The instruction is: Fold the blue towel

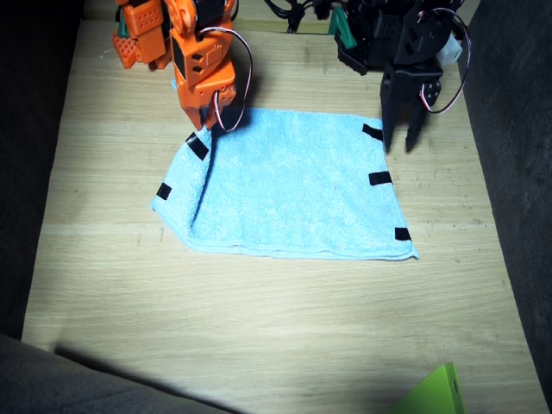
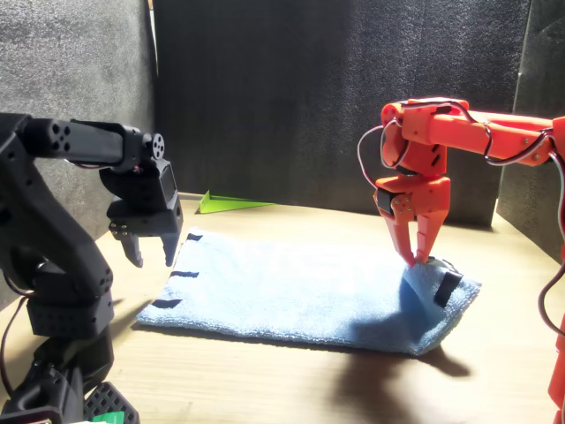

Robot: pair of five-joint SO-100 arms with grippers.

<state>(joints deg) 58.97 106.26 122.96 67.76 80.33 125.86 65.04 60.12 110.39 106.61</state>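
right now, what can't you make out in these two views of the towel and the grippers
- Corner of the light aqua-blue terry towel under the orange right gripper: fixed view, the gripper body hides the pinch.
- Black left gripper: fixed view, whether its tips touch the towel edge is unclear; in the front view it hangs open.
- Green flat thing: fixed view, cut off by the bottom edge.
- Towel's white tag: not visible in either view.

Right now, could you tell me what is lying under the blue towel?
The blue towel lies on the wooden table. The right gripper pinches one corner up, but nothing shows in that gap; anything beneath the flat part is hidden.
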